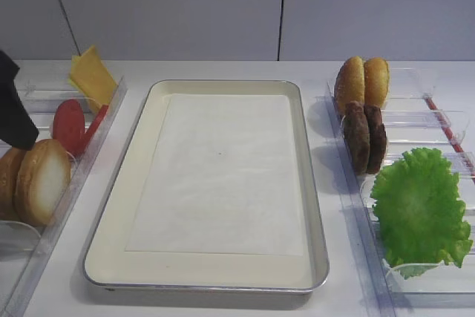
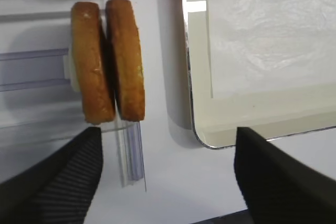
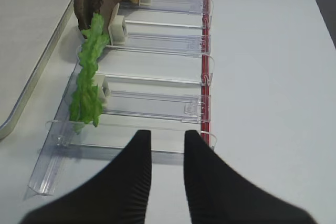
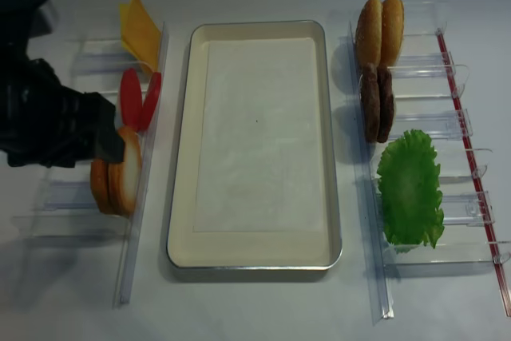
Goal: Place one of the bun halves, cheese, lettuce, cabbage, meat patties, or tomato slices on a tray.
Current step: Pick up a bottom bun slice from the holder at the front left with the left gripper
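A white tabletop (image 1: 245,302) stands before a pale grey panelled wall (image 1: 171,5). At centre lies the large rectangular metal tray (image 1: 111,257), cream inside, lined with a white paper sheet (image 1: 223,176). No writing is readable. Clear plastic racks (image 4: 447,61) flank it. In the left rack stand two round golden-brown bun halves (image 2: 107,61) on edge, the left arm's black fingers (image 2: 50,182) spread wide just above them, grasping nothing. The right arm's black fingers (image 3: 131,182) stand slightly parted, empty, near the frilly green lettuce leaf (image 3: 89,77).
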Motion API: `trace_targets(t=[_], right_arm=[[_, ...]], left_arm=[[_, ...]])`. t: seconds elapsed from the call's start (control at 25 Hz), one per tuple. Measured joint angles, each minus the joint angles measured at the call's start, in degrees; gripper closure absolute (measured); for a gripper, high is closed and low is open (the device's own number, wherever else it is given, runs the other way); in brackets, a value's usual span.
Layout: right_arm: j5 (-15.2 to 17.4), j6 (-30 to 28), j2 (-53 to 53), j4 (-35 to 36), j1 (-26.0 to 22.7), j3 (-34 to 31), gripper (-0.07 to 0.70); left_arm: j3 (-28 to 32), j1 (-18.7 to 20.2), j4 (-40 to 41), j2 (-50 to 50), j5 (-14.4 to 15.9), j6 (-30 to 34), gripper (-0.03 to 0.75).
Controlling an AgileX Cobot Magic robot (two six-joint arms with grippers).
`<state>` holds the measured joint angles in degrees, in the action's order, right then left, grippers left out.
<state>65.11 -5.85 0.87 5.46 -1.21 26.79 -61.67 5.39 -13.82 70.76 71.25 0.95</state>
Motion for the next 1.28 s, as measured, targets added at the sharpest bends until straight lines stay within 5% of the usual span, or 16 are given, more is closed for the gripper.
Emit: trace_targets(t=[0.16,0.36,1.28], right_arm=[[0.0,0.0,0.0,0.0,0.0,0.0,0.444],[0.0,0.0,0.0,0.0,0.0,0.0,0.444],[0.0,0.0,0.0,0.0,0.0,0.0,0.444]], left_arm=[[-3.0,5.1,5.0,4.6,-0.1,-4.4,0.228],[-6.7,7.0,6.9,9.6,-0.4,-6.7,0.228],[-7.0,7.5,8.7,14.3,-0.7,-8.5,0.228]])
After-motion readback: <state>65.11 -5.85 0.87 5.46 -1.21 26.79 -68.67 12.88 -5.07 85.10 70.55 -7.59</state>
